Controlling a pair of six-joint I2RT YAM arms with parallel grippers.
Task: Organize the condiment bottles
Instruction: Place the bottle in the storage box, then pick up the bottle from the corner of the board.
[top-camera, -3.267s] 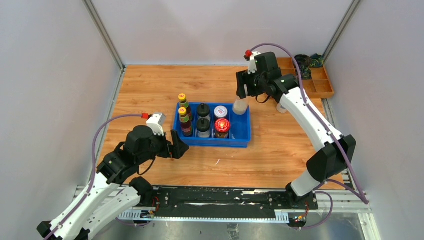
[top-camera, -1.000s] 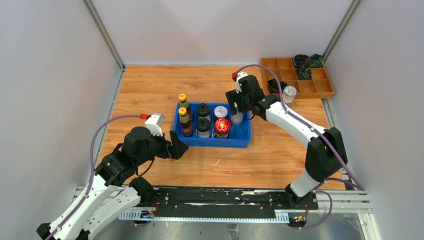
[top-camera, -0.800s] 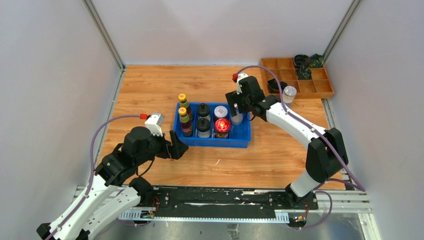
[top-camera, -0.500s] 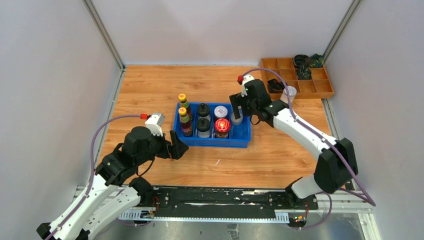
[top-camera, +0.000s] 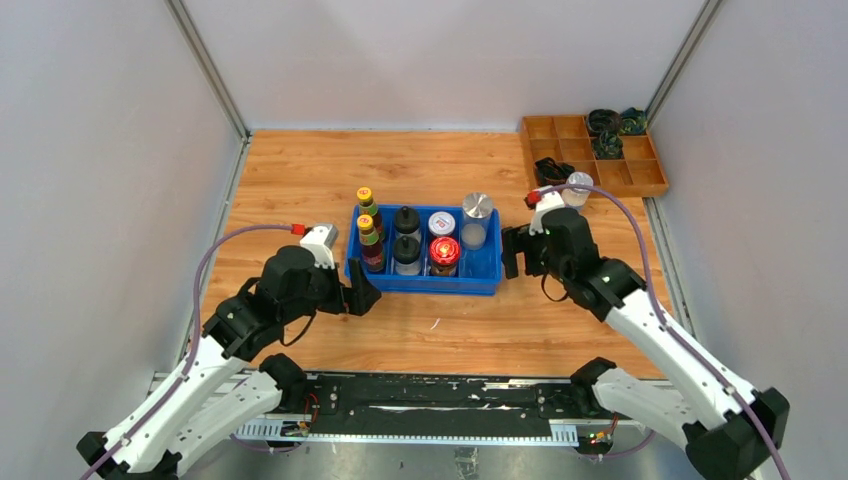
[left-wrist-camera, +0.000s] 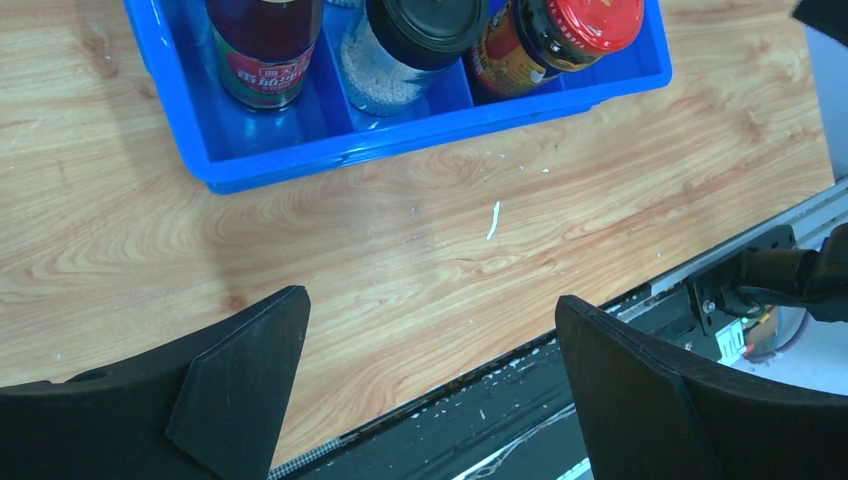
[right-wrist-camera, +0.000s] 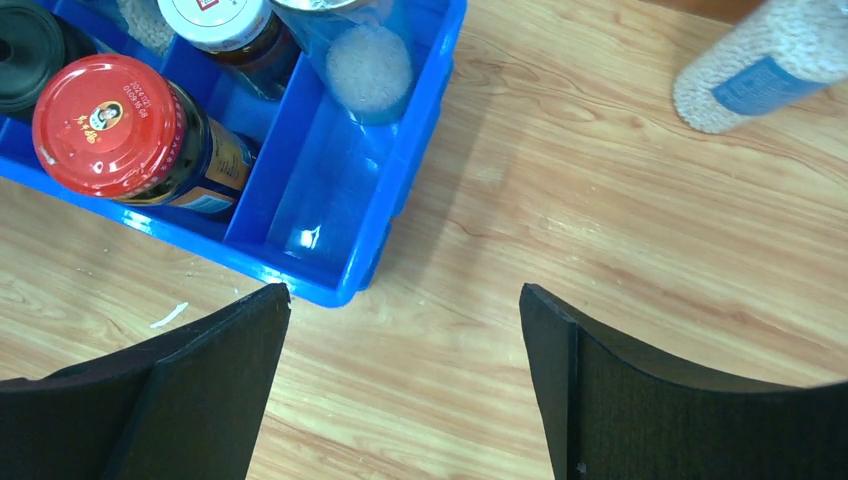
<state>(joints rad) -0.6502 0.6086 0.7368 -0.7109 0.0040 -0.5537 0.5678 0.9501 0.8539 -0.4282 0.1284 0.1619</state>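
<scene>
A blue bin holds two yellow-capped sauce bottles, two black-lidded shakers, a white-lidded dark jar, a red-lidded jar and a silver-lidded jar in its back right compartment. A second silver-lidded jar stands on the table near the wooden tray. My right gripper is open and empty, just right of the bin; its wrist view shows the red-lidded jar, the binned jar and the loose jar. My left gripper is open and empty at the bin's front left.
A wooden compartment tray with black and green coiled items sits at the back right. A black item lies in its front left compartment. Grey walls close in both sides. The bin's front right compartment has nothing in it.
My right gripper let go of the silver-lidded jar in the bin's back right compartment and drew back to the bin's right side. The left arm shifted slightly forward.
</scene>
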